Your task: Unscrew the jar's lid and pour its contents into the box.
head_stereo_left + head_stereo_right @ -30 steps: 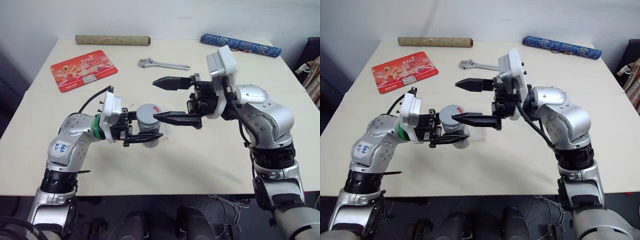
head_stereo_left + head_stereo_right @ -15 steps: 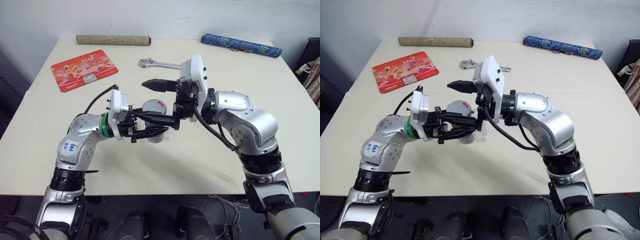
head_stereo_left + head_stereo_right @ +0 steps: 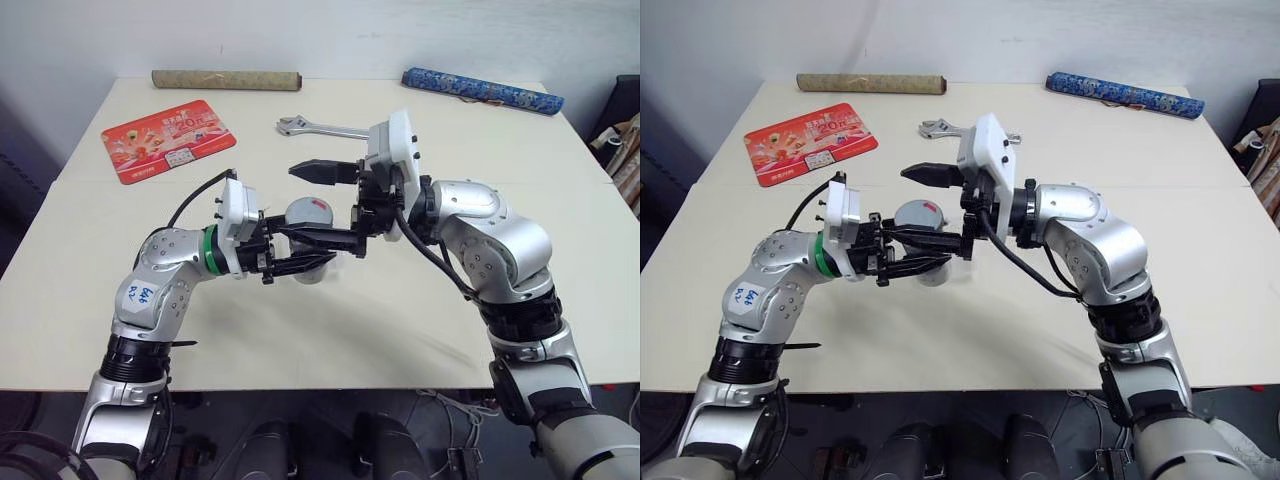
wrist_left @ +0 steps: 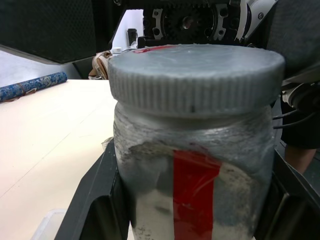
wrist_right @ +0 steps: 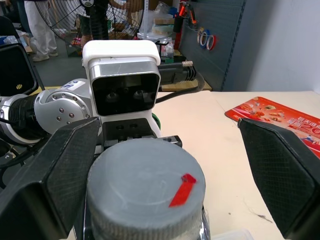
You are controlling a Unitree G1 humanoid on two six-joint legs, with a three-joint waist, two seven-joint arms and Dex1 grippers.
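Over the middle of the pale rectangular table (image 3: 380,320), we had the left gripper (image 3: 300,250) clamped on the small clear plastic jar (image 4: 192,165) – light, slick, likely squashable. The right gripper (image 3: 320,205) stood wide around its ribbed grey screw lid (image 5: 145,192) – best gripped by the rim.

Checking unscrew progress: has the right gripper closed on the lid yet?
No. The right gripper has its fingers spread wide on either side of the lid, not touching it.
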